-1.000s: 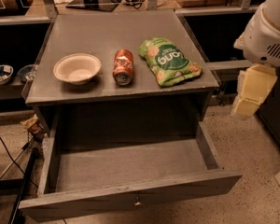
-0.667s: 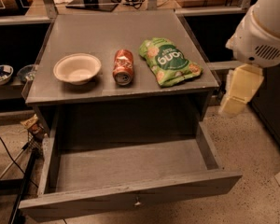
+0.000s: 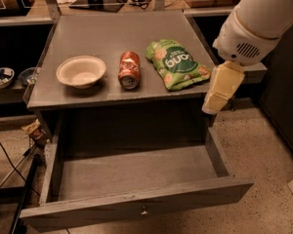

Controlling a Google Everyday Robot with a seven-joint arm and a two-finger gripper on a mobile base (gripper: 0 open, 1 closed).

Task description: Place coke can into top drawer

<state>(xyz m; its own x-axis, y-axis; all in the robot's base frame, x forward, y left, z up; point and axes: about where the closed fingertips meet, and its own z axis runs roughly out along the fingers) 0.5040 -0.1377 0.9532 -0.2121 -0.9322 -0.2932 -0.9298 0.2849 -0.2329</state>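
**Coke can (image 3: 129,69) lying on bench, drawer open below**

Can lies on its side near the bench (image 3: 117,28) front edge, between bowl (image 3: 81,71) and green snack bag (image 3: 176,65), with a narrow gap on each side. Top drawer (image 3: 136,208) is pulled out directly beneath, with wide open room inside for a drop. Gripper (image 3: 222,89) hangs off the bench's right edge beside the bag, carrying nothing; spread or pressed together, can't tell. Reaching the can probably means crossing over the bag, which is the snag risk.

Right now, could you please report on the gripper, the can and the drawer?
Gripper off the table's right edge, apart from can. Can lying on table between bowl and green bag. Drawer open below.
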